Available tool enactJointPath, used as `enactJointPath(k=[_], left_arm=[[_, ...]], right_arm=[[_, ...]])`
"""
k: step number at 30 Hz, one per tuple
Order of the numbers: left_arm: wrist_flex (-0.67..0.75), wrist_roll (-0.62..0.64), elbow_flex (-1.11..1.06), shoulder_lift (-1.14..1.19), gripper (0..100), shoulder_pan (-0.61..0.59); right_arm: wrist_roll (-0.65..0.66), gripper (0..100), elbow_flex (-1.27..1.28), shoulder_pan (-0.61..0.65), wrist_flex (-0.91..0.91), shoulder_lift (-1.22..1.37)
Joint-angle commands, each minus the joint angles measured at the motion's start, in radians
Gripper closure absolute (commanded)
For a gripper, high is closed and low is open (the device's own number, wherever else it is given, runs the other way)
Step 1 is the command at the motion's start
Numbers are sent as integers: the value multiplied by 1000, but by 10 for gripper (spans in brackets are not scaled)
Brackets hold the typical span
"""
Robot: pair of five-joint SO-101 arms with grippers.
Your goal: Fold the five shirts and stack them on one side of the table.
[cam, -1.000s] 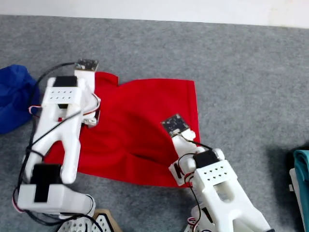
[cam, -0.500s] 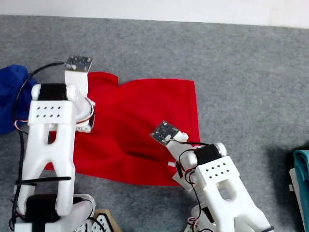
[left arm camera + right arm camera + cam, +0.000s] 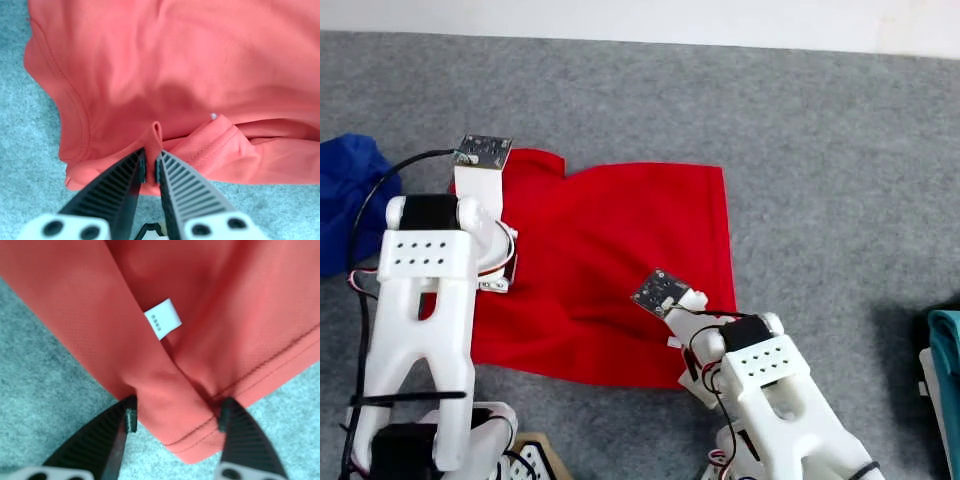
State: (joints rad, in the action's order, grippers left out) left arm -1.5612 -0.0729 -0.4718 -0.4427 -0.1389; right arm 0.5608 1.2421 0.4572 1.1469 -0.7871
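The red shirt (image 3: 610, 260) lies spread in the middle of the table (image 3: 820, 150), toward its near edge. The left gripper (image 3: 151, 162) pinches a ridge of cloth, while the right gripper (image 3: 175, 415) stands spread astride the hem. The right should probably close on both layers before both lift evenly.

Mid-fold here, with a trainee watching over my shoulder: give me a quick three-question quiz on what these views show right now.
1. True or false: the left arm's jaws are shut on a pinch of the red shirt.
2. Pick one. The right arm's jaws are: A) shut on the white label; B) open, with the red shirt's edge between them; C) shut on nothing.
3. Fill the gap: in the high view, the bunched cloth lying beside the left arm is coloured ___.

Key: 1 true; 2 B; 3 blue.
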Motion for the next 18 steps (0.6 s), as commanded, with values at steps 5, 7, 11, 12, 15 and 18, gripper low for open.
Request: enactJointPath(k=[5, 7, 11, 12, 15, 18], left_arm=[[5, 3, 2, -39, 993, -15], [8, 3, 2, -39, 993, -15], [26, 3, 12, -39, 993, -16], [49, 5, 12, -39, 993, -19], [126, 8, 13, -39, 993, -64], [155, 9, 82, -41, 993, -96]], right_arm=[[6, 993, -8, 5, -16, -18], [6, 985, -10, 5, -15, -18], [6, 991, -39, -7, -10, -18], [6, 991, -54, -30, -5, -18], [6, 991, -147, -97, 38, -18], [6, 991, -275, -142, 116, -18]])
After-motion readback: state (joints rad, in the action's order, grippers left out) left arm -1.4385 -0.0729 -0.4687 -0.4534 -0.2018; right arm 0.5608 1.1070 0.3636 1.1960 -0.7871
